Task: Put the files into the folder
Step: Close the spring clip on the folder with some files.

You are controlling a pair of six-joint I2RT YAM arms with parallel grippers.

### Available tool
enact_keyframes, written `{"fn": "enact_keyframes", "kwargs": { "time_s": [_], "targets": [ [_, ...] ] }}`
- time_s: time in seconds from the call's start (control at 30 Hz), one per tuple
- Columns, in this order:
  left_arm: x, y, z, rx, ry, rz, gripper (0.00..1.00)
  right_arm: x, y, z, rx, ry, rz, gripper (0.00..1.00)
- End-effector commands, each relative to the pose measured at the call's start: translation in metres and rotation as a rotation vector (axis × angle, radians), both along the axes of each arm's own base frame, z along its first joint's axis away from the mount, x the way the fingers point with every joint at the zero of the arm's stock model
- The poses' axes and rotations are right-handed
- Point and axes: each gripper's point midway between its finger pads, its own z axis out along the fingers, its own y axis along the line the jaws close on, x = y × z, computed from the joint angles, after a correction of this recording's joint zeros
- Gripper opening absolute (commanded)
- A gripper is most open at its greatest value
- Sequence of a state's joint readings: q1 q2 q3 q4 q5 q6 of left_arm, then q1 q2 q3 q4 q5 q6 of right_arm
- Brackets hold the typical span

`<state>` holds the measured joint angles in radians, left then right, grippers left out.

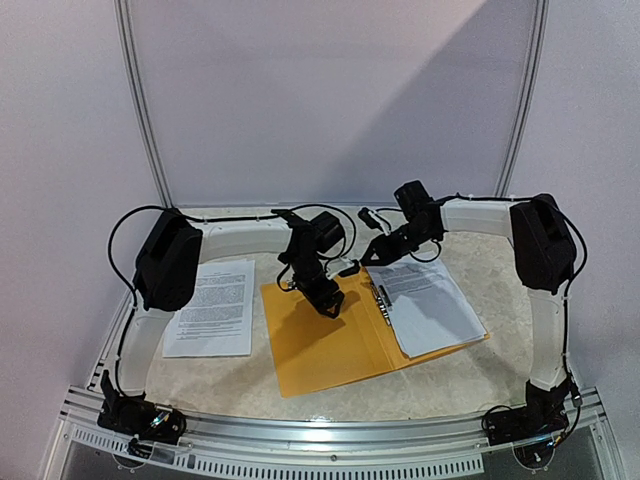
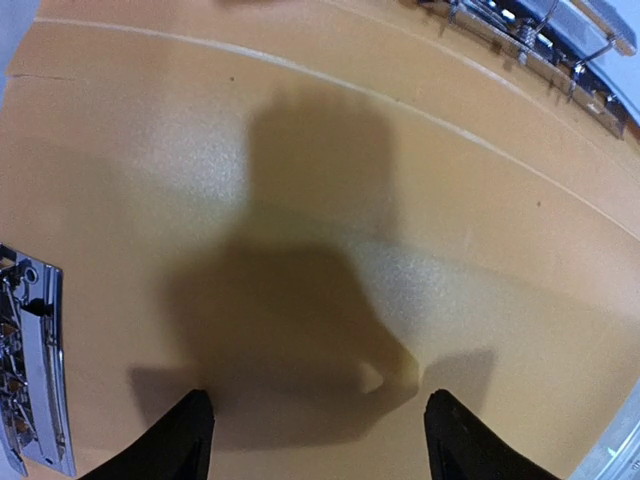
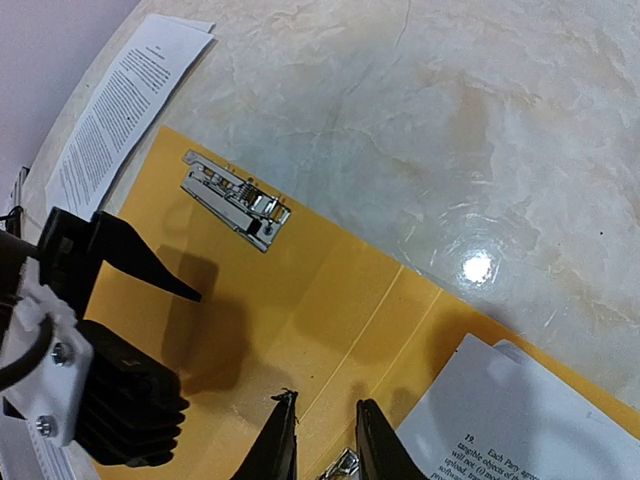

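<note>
Left claw (image 2: 318, 402) wide over folder (image 1: 320, 355), right claw (image 3: 326, 400) narrow, grip unclear

I see my left gripper (image 2: 320, 445) with its fingers (image 2: 185, 440) spread wide and nothing between them, over the bare orange folder (image 2: 300, 180), shadowing it. One metal clip (image 2: 30, 370) lies on the folder; a second clip (image 2: 540, 40) lies past its crease lines.
</note>
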<state>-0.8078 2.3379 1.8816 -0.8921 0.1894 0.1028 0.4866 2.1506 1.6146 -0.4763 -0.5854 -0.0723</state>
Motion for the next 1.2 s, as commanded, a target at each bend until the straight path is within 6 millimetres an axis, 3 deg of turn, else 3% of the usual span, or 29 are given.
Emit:
{"fn": "enact_keyframes", "kwargs": {
  "time_s": [0.0,0.43,0.6,1.17],
  "targets": [
    [-0.007,0.016,-0.036,0.056,0.047,0.02,0.75,-0.005,0.001,-0.035,-0.041,0.042,-0.002,0.2],
    [-0.011,0.014,-0.044,0.102,0.022,-0.02,0.75,-0.019,-0.003,-0.047,-0.059,0.098,0.032,0.18],
    [-0.012,0.012,-0.042,0.112,0.008,-0.034,0.75,-0.024,-0.006,-0.057,-0.092,0.143,0.04,0.26],
    [-0.014,0.013,-0.047,0.137,-0.004,-0.053,0.75,-0.039,0.005,-0.037,0.0,0.184,0.108,0.26]
  ]
}}
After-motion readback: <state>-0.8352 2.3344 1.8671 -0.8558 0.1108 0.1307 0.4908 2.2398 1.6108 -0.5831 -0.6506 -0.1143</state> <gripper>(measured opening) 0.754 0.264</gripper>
